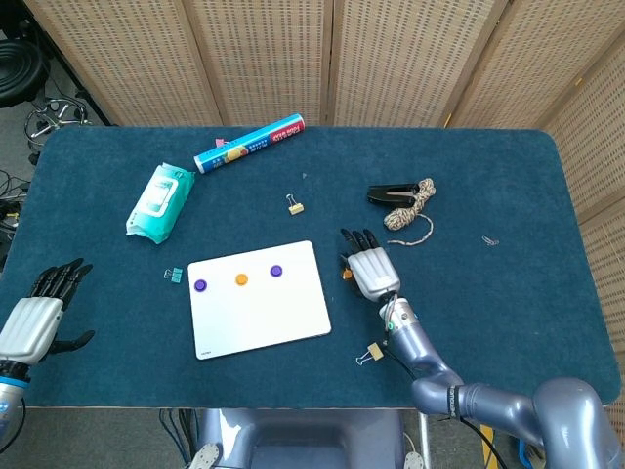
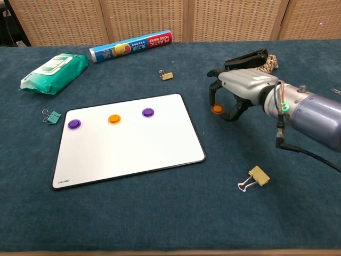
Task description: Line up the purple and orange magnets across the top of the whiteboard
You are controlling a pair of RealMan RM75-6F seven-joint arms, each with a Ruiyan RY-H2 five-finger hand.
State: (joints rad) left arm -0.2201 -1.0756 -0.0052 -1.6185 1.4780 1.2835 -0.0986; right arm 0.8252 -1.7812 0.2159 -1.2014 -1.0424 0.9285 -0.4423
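Note:
The whiteboard (image 1: 259, 313) (image 2: 128, 149) lies flat at the table's front centre. Along its top edge sit a purple magnet (image 1: 200, 286) (image 2: 74, 124), an orange magnet (image 1: 241, 279) (image 2: 114, 118) and a second purple magnet (image 1: 276, 271) (image 2: 148, 112). Just right of the board's top right corner, my right hand (image 1: 369, 269) (image 2: 242, 88) pinches another orange magnet (image 1: 346, 275) (image 2: 217, 109) in its curled fingers, slightly above the cloth. My left hand (image 1: 34, 318) hovers at the table's front left edge with its fingers spread, holding nothing.
A green wipes pack (image 1: 159, 200) and a blue wrap roll (image 1: 249, 144) lie at the back left. Behind my right hand are a rope coil (image 1: 410, 205) and a black clip (image 1: 389, 193). Binder clips: green (image 1: 175, 276), gold (image 1: 294, 204), tan (image 1: 369, 354).

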